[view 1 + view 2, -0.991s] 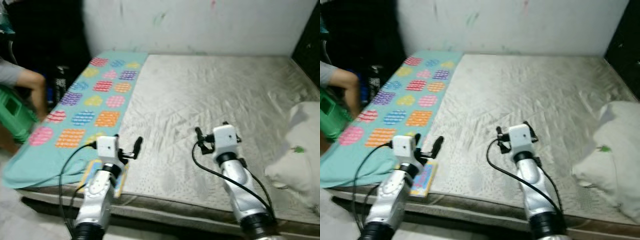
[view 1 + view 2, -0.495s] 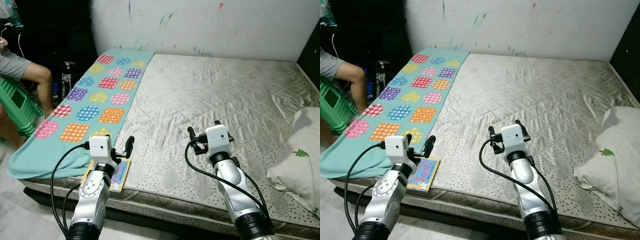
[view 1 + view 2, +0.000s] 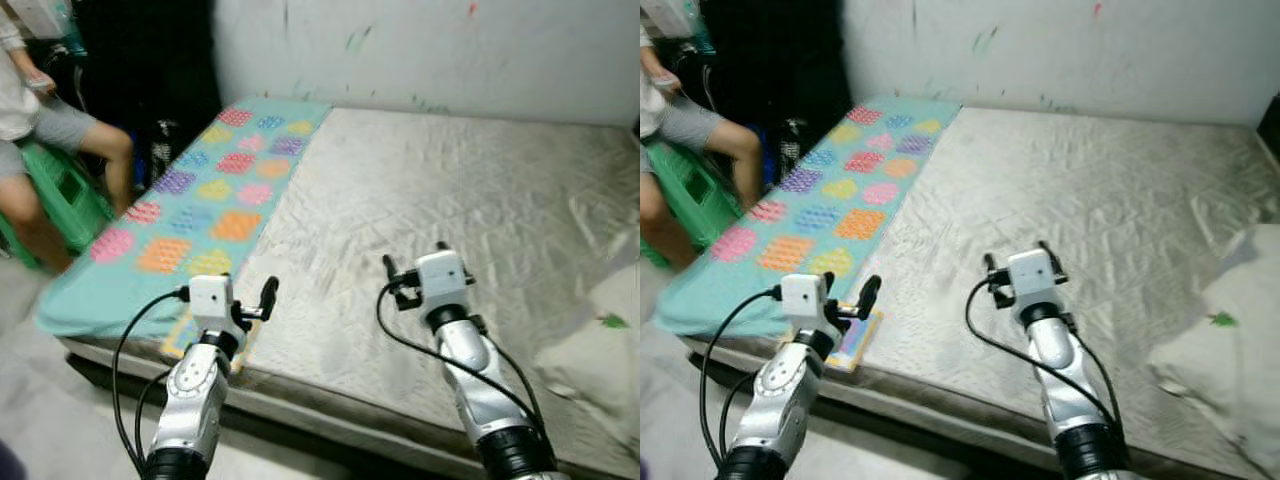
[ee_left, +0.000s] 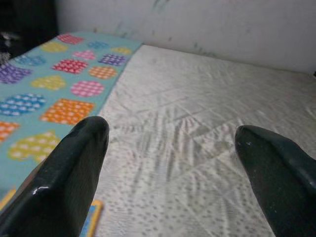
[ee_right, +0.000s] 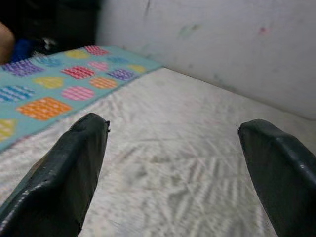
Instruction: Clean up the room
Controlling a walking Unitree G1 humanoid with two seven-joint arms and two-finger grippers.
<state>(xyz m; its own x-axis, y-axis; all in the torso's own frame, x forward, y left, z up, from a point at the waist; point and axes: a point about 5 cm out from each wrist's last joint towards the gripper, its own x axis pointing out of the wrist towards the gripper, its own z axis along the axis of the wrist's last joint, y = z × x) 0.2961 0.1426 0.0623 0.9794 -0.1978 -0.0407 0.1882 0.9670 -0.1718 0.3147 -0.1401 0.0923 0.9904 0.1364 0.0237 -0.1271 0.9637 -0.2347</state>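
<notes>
A bare grey mattress point(image 3: 450, 180) lies before me, with a teal blanket point(image 3: 200, 200) patterned in coloured patches along its left side. A colourful book point(image 3: 852, 340) rests at the mattress's front left edge beside the blanket. My left gripper point(image 3: 850, 290) hovers open well above the book, with the blanket point(image 4: 44, 84) and a corner of the book point(image 4: 94, 217) beyond its fingers. My right gripper point(image 3: 1016, 255) is open over the middle front of the mattress with nothing in it. A white pillow point(image 3: 1215, 350) lies at the right edge.
A person point(image 3: 40, 120) sits on a green stool point(image 3: 65, 195) to the left of the bed, knees near the blanket's edge. A white wall point(image 3: 450, 50) backs the bed. Bare floor point(image 3: 60, 420) runs along the bed's front left.
The camera has swung left, so the person and stool show more and the pillow sits nearer the right edge. Both grippers hold the same open pose over the mattress.
</notes>
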